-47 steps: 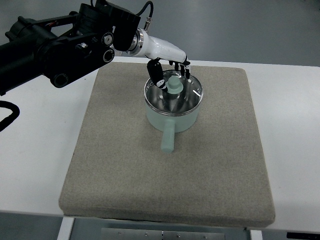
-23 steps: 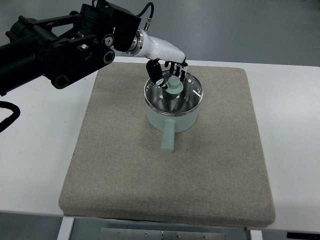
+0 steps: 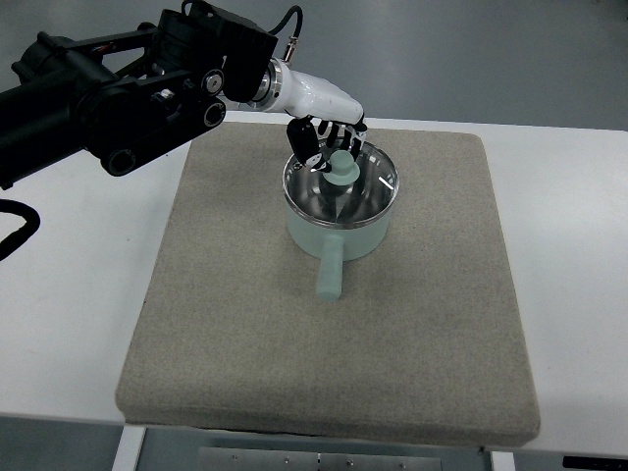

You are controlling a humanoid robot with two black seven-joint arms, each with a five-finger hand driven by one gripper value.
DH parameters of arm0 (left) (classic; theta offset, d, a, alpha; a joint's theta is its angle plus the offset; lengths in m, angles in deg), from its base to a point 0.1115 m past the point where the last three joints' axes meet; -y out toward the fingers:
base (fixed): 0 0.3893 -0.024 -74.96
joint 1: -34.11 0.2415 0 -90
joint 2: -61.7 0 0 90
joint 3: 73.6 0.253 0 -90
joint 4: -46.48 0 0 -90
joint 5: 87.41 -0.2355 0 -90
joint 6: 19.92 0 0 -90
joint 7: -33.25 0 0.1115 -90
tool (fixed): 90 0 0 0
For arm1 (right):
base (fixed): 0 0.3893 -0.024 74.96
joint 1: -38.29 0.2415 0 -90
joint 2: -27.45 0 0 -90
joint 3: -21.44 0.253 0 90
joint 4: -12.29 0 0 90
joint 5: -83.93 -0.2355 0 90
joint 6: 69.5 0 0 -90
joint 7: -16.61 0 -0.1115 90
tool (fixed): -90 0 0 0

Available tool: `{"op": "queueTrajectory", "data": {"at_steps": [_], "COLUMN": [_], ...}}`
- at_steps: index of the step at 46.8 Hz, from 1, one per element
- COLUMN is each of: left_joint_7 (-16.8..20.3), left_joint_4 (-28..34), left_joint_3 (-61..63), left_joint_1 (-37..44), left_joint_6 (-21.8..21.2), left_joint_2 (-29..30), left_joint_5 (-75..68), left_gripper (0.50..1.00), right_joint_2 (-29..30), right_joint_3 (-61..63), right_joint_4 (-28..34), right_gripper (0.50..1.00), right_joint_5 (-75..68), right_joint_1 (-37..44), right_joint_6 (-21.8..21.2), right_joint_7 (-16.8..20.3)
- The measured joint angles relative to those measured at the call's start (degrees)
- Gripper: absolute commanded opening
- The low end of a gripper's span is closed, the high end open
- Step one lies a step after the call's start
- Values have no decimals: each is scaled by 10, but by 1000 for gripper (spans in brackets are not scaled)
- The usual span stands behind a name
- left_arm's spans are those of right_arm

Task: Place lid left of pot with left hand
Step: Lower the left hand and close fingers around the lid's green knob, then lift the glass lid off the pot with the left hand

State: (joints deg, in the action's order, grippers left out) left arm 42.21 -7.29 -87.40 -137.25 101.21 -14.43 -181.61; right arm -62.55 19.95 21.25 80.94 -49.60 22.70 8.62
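Lid (image 3: pixel 340 186), one glass piece with one green knob (image 3: pixel 340 169), sits on the one pot (image 3: pixel 337 232) while the left hand (image 3: pixel 329 134) hovers with black fingers (image 3: pixel 306 145) curled around that knob.

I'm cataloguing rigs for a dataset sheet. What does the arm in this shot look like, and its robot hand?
One arm shows, entering from the left: bulky matte black housings with round joint caps and screws, and a black cable looping by the wrist. A silver ring joins it to a glossy white forearm shell. The left robot hand has slim black fingers. No right arm shows.
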Motion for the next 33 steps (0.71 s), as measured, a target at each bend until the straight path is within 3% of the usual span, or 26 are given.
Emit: {"op": "queueTrajectory", "data": {"at_steps": [16,25,29,33], "left_joint_7": [0,0,0,0], "left_joint_4": [1,-1,-4,-5], "left_joint_3": [0,0,0,0], "left_joint_1": [2,2,1,1], "left_joint_6": [-4,-9,-9,-9], "left_joint_2": [-7,-8,-8,-8], "left_joint_5": [0,1,1,1], "left_gripper": [653,651,630,557], "right_joint_2": [0,0,0,0], "right_joint_3": [0,0,0,0], "right_joint_4": [0,0,0,0], "right_gripper": [924,924,924,924], "right_joint_5": [0,0,0,0], "right_joint_1": [0,0,0,0], "right_joint_6": [0,0,0,0], "right_joint_7": [0,0,0,0]}}
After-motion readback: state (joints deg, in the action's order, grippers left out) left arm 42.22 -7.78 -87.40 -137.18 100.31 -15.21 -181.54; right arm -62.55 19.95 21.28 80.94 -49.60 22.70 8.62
